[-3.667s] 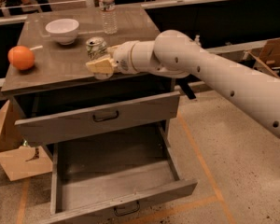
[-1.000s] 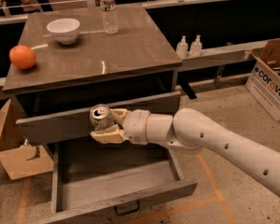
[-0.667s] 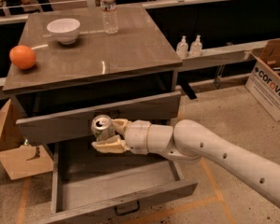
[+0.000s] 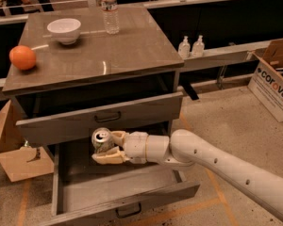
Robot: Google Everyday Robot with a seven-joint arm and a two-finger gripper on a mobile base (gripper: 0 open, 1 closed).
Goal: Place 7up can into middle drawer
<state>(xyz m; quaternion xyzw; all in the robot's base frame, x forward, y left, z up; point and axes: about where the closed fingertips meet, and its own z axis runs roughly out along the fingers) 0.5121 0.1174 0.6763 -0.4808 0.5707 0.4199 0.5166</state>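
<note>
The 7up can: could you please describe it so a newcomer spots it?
On the grey cabinet, the middle drawer stands pulled out. Above it the gripper holds the 7up can: small, silver-topped, unlike the tall water bottle on top.

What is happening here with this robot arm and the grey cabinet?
The robot's arm reaches in from the right, and its gripper holds the 7up can over the open middle drawer, just below the drawer above. The can is in the fingers and not yet set down. On the cabinet top stand an orange, a white bowl and a water bottle, untouched.
</note>
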